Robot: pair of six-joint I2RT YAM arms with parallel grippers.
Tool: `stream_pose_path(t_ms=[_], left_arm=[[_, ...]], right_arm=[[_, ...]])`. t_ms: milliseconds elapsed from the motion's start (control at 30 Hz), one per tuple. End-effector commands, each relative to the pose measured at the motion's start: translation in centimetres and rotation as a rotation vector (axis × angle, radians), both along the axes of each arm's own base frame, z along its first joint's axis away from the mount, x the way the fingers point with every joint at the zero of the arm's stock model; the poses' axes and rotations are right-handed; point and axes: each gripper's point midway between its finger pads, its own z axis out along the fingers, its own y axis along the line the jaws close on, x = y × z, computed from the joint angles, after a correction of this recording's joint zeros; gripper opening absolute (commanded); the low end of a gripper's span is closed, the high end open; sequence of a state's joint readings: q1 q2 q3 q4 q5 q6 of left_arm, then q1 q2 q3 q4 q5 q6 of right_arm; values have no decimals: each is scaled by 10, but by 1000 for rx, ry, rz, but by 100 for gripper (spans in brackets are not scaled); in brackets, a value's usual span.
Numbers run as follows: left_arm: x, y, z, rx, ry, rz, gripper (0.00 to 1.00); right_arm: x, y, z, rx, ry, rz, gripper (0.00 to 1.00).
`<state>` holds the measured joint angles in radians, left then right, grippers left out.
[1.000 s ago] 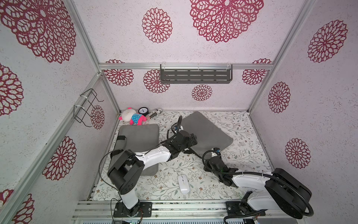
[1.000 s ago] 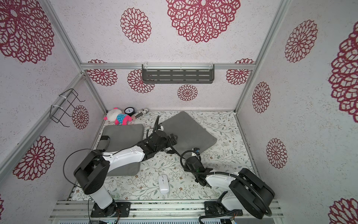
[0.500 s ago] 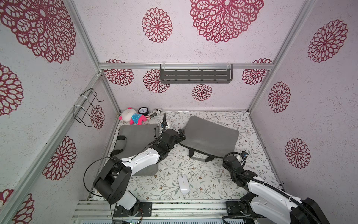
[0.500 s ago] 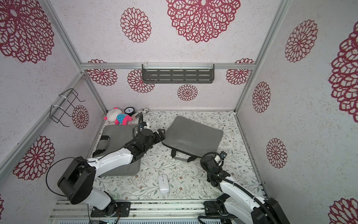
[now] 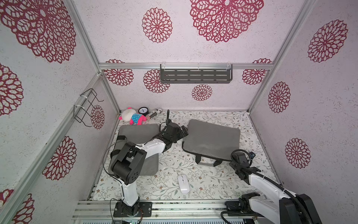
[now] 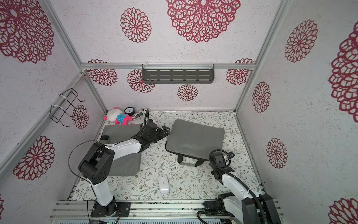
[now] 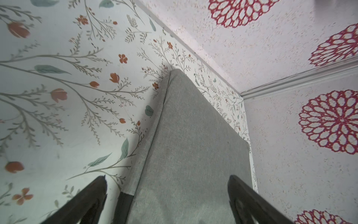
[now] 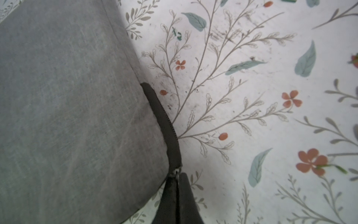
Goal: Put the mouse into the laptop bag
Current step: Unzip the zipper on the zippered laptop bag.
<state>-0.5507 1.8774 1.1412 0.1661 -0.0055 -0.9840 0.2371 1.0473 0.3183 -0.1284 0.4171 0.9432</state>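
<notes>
Floral-papered counter [image 5: 213, 180], flower-stencilled walls. At lower centre in both top views the white mouse [image 5: 183, 183] lies alone, well apart from the bag. It looks light, rigid and smooth-shelled (likely slippery), so it is best pinched across its narrow flanks. Further up, the right end effector [image 8: 177, 175] is pinched together on the zipper pull [image 8: 176, 171] at a corner of the soft grey laptop bag [image 5: 211, 141]. The left end effector [image 7: 166, 179] gapes wide at the bag's left edge.

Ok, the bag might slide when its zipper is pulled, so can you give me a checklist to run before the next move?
1. The right end effector shut on the zipper pull: ok.
2. The left end effector bracing the laptop bag: not ok, it is open at the bag's edge.
3. The zipper open: not ok, it looks closed.
4. The mouse lying free on the table: ok.
5. Grip firm enough: cannot tell.
</notes>
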Motion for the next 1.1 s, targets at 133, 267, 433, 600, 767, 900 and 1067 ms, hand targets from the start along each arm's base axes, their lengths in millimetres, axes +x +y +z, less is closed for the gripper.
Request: stream_pose_path(t_ms=[133,267,433,600,767,900,1067], left_arm=[[10,-33,-42,-47,120,-87,98],[13,-45,-60,-46,167,-97,98],[14,-55,-75,-35,201,-103,98],[5,-72,-72,-42,198,-147,83],[-3,-84,-71,-72,190,-188,41],[-9,-83,-62,-123,147,-197,35],[-17,-79,-52,-137,129,-199,28]], right_arm=[[3,1,-2,4,5,14,0],[4,2,-2,2,10,25,0],[4,6,-2,23,-4,40,0],[7,18,-6,78,-13,85,0],[14,54,-9,163,-58,204,0],[21,97,-1,157,-67,331,0],[25,153,4,178,-83,464,0]])
